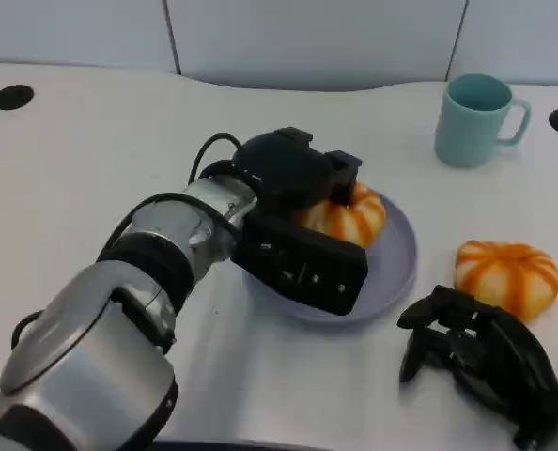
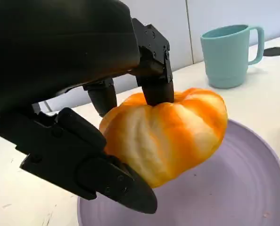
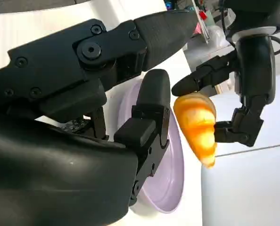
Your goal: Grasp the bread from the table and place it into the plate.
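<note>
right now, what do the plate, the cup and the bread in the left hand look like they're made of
The round lilac plate looks like matte plastic: even colour, soft dull sheen. The teal handled cup seems the same sort of smooth plastic, though glazed ceramic is possible. The orange-and-white pumpkin-shaped bread, held by the left hand, looks like soft foam or rubber, probably a toy.

- We see the plate (image 1: 398,268) mid-table, with the left hand (image 1: 302,221) over it, holding a bread (image 1: 349,214) above its bowl.
- Right of the plate lies a second bread (image 1: 506,272).
- Behind and right of the plate stands the mug (image 1: 474,120).
- The right hand (image 1: 481,352) rests before and right of the plate.
</note>
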